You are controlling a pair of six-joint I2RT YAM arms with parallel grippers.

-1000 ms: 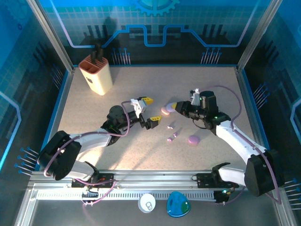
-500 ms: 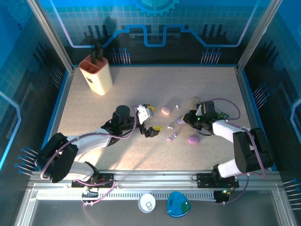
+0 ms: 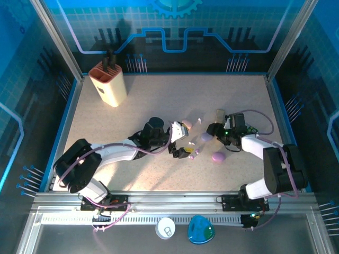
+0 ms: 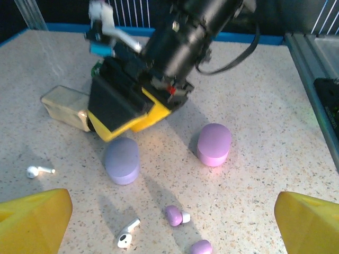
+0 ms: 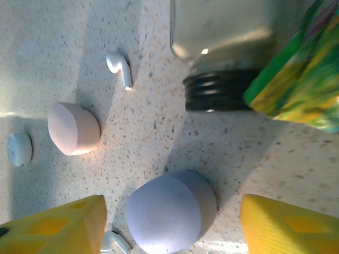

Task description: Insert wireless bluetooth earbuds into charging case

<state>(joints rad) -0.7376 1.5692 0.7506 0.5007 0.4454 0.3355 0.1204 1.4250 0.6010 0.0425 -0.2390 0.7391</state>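
Note:
A lavender charging case (image 5: 169, 211) lies on the table between the fingers of my right gripper (image 5: 170, 228), which is open and clear of it on both sides. This same case (image 4: 122, 160) shows in the left wrist view just below the right gripper's yellow-and-black fingers (image 4: 132, 108). A purple case (image 4: 214, 144) lies to its right, and a pink case (image 5: 74, 128) to the left. My left gripper (image 4: 169, 227) is open over loose earbuds: a white one (image 4: 128, 233) and two purple ones (image 4: 177, 215). Another white earbud (image 5: 121, 69) lies apart.
A silvery bottle with a black threaded neck (image 5: 217, 47) lies just beyond the lavender case. A beige holder (image 3: 108, 83) stands at the back left. The two grippers (image 3: 183, 141) (image 3: 211, 133) are close together mid-table. A small white object (image 4: 38, 171) lies left.
My right gripper has opened and let go of the lavender case, which now rests on the table. The left arm has moved right, toward the loose earbuds.

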